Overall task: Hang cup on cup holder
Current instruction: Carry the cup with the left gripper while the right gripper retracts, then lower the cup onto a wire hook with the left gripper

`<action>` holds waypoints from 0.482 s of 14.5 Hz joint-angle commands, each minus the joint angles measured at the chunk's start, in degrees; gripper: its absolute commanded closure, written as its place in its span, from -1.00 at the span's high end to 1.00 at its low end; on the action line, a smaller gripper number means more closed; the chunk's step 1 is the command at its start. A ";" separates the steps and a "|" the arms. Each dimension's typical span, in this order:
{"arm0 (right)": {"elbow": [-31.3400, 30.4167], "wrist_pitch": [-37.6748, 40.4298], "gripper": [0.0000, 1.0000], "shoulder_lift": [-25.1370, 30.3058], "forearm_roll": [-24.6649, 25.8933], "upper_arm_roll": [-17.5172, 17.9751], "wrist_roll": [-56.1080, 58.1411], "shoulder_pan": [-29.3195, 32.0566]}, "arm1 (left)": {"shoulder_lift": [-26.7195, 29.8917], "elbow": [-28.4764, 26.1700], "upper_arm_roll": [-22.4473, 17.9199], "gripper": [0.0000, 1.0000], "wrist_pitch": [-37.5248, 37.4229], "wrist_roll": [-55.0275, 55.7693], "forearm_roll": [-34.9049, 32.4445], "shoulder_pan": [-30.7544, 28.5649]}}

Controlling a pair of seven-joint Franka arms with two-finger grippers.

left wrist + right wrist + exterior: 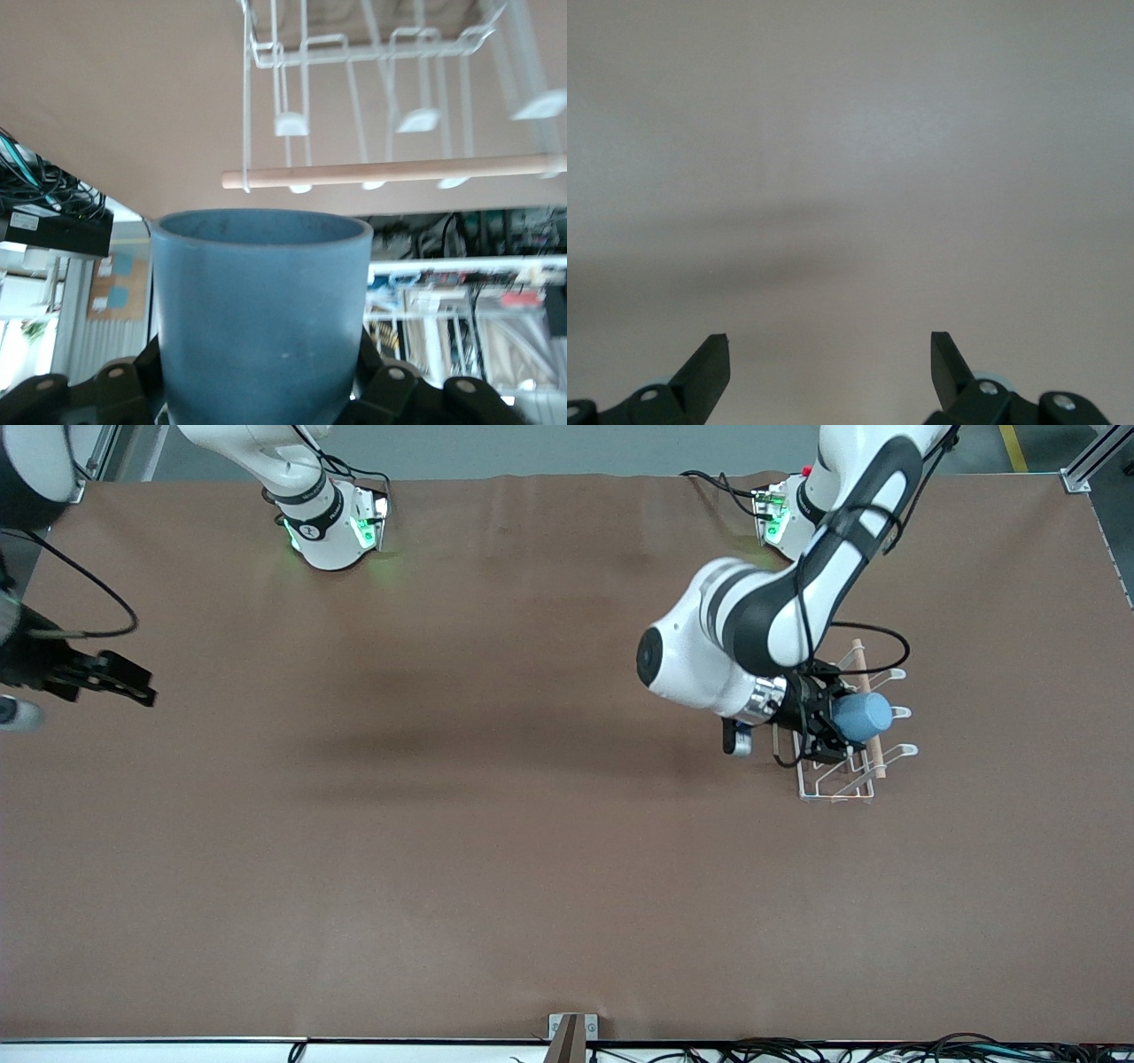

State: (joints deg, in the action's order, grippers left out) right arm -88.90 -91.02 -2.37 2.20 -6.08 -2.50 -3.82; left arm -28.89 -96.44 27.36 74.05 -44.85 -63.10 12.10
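Note:
The light-blue cup [865, 716] is upside down and tilted in the air, and my left gripper [843, 723] is shut on its body. It hangs over the cup holder [877, 758], a white wire rack with a wooden dowel along the top, level with the middle prongs. In the left wrist view the cup [261, 301] fills the foreground between the black fingers [390, 381], its open mouth facing the cup holder's dowel [399, 170] and looped prongs. My right gripper [133, 687] is moving at the right arm's end of the table; its wrist view shows it open [830, 354] over bare table.
A brown mat [496, 824] covers the whole table. The rack stands toward the left arm's end. Cables and a small bracket [571, 1032] line the table edge nearest the front camera.

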 commanded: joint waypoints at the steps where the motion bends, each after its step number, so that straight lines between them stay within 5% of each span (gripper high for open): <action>1: 0.83 1.89 1.00 1.92 0.10 -0.07 -0.84 1.00 | -3.09 -2.86 0.07 -1.00 -0.93 0.20 -6.49 -0.94; 7: 2.32 3.48 1.00 3.07 -0.27 -0.69 0.03 1.62 | -10.30 -4.37 -0.20 -0.99 -6.55 5.55 -10.90 0.03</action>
State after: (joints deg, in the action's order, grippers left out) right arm -87.30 -88.10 0.57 2.01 -7.34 -2.78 -2.74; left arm -37.94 -100.93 26.93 69.54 -40.37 -72.61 11.50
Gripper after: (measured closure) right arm 0.000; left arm 0.220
